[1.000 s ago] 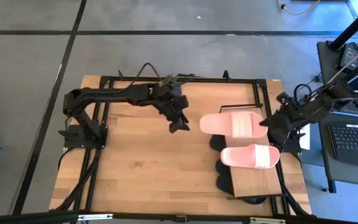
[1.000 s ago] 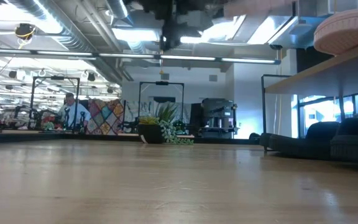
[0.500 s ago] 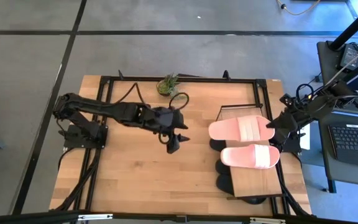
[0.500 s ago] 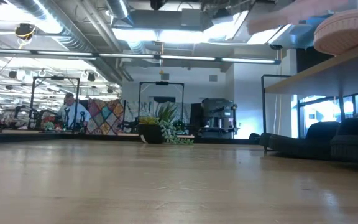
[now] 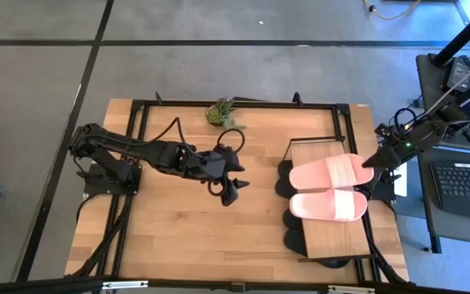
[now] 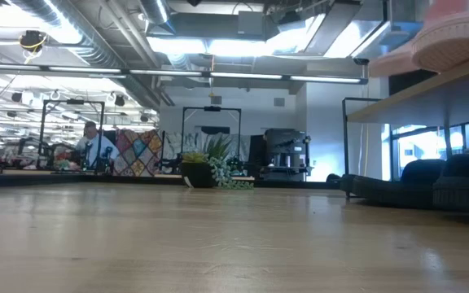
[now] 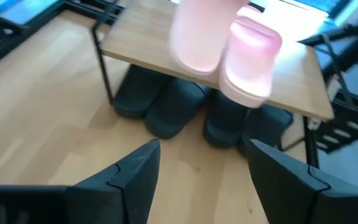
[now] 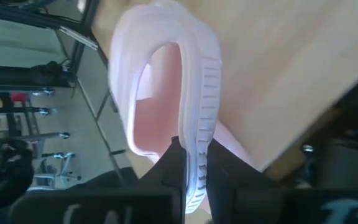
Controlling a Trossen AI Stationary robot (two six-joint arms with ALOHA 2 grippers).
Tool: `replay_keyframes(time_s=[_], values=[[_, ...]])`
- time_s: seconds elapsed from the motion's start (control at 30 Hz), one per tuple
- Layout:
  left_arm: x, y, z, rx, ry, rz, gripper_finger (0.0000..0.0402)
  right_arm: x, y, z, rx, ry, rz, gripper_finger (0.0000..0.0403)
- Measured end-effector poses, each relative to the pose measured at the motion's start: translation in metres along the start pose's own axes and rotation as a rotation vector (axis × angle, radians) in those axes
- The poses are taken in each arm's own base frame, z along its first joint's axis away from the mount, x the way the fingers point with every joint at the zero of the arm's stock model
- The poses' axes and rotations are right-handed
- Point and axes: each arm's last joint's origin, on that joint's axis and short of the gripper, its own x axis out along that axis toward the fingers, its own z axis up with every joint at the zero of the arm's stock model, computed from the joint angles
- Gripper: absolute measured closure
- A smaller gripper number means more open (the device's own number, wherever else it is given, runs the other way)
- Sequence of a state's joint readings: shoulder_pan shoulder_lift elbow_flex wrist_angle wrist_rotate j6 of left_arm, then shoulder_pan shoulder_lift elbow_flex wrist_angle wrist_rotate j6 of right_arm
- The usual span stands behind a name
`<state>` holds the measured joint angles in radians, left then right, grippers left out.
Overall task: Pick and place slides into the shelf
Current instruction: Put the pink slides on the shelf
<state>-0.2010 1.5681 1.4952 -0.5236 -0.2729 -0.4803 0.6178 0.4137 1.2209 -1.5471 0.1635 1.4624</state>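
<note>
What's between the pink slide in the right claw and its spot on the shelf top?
Nothing visible. The right claw is shut on the pink slide, which is already over the shelf top, beside the second pink slide. The board under it looks bare. The left claw waits open at mid-table.

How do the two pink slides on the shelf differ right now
The far pink slide has its edge pinched in the right pincer, shut on it; the near pink slide lies free. The far pink slide overhangs the shelf edge toward the table's middle about as much as the near pink slide. Both are pink, alike in size, and lie crosswise on the top board.
</note>
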Motion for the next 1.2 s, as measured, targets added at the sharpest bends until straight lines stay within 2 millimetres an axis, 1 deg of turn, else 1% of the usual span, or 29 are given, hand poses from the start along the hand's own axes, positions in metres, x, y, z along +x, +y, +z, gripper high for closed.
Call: replay_keyframes(time_s=[0.07, 0.2, 0.27, 0.33, 0.5, 0.6, 0.83, 1.03, 1.2], values=[[0.0, 0.0, 0.0, -0.015, -0.011, 0.018, 0.0172, -0.002, -0.005, 0.0, 0.0, 0.002, -0.013, 0.0365], [0.0, 0.0, 0.0, -0.04, -0.015, 0.025, 0.0172, -0.005, -0.01, -0.001, 0.001, 0.017, 0.012, 0.0365], [0.0, 0.0, 0.0, -0.041, -0.015, 0.026, 0.0172, -0.004, -0.012, -0.001, 0.001, 0.024, 0.013, 0.0365], [0.0, 0.0, 0.0, -0.041, -0.018, 0.031, 0.0172, 0.001, -0.015, -0.003, -0.002, 0.027, -0.003, 0.0365], [0.0, 0.001, 0.0, -0.042, -0.024, 0.043, 0.0172, 0.024, -0.025, -0.008, -0.01, 0.064, -0.082, 0.0365], [0.0, 0.001, 0.001, -0.042, -0.025, 0.044, 0.0172, 0.034, -0.031, -0.011, -0.011, 0.09, -0.115, 0.0365], [0.0, 0.001, 0.001, -0.042, -0.025, 0.045, 0.0172, 0.043, -0.037, -0.014, -0.016, 0.099, -0.143, 0.0363], [0.0, 0.001, 0.001, -0.042, -0.024, 0.045, 0.0172, 0.05, -0.039, -0.015, -0.024, 0.114, -0.175, 0.0327], [0.0, 0.001, 0.0, -0.042, -0.024, 0.045, 0.0172, 0.059, -0.042, -0.019, -0.022, 0.175, -0.209, 0.0329]])
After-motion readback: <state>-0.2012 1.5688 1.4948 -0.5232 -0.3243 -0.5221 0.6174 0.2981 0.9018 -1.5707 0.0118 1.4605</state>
